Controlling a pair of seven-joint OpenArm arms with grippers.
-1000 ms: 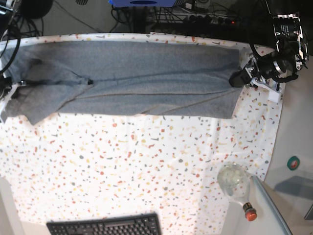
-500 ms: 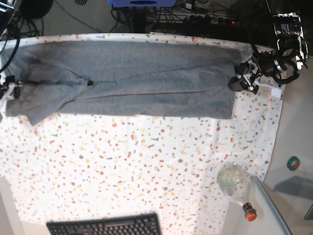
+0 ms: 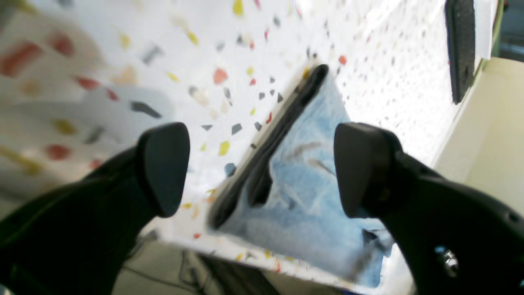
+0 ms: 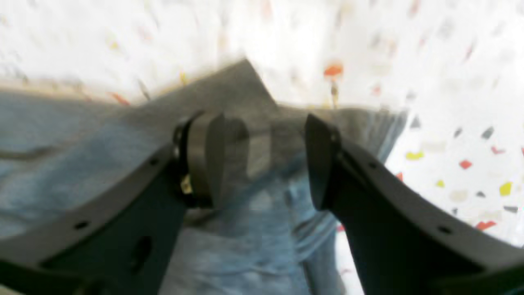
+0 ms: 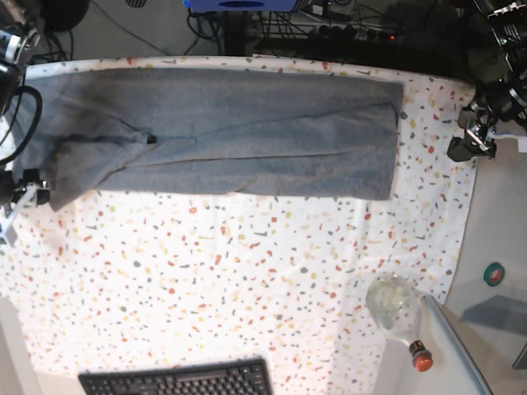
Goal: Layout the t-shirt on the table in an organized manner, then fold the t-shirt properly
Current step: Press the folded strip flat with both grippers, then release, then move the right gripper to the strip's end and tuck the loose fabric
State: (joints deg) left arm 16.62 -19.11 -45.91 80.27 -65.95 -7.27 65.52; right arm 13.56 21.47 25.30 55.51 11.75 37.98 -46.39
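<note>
The shirt [image 5: 222, 132] was soft grey knit, folded into a long flat band across the far side of the table [image 5: 247, 280], whose white cloth had small coloured flecks. Near the front edge lay a black keyboard [image 5: 177, 380] and a clear bottle [image 5: 397, 309] with a red cap. The left claw [image 5: 471, 141] stood wide and empty, apart from the shirt's end. The right claw [image 4: 262, 159] was only part open, just over the other end, holding nothing.

The t-shirt [image 5: 222, 132] is soft, matt heather-grey knit. The table [image 5: 247, 280] wears a smooth white cloth with coloured flecks. Gripper fingers [image 3: 163, 168] look like matt black plastic. The bottle [image 5: 395, 309] is glossy and clear.
</note>
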